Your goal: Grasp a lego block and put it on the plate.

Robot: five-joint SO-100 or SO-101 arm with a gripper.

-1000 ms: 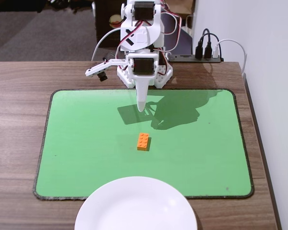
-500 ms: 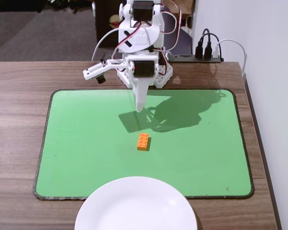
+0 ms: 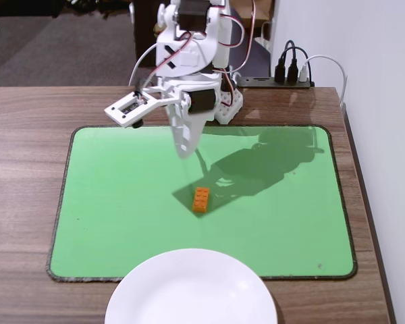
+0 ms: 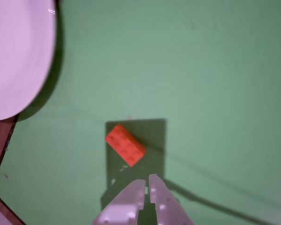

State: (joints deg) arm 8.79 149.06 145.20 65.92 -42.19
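Since a second ago the arm has leaned forward and turned its jaws (image 3: 183, 150), shifting them only slightly; block and plate (image 3: 191, 289) have not shifted. Closed on nothing, the jaws (image 4: 147, 180) hang above the mat with their tips together. Just ahead of them, apart and lying in their shadow, is the block (image 4: 125, 145): small, bright orange, rectangular, two rows of studs up, flat on the mat, turned at a slant. Well beyond it sits the plate (image 4: 16, 61), white, glossy, bare, at the table's (image 3: 27, 283) near edge.
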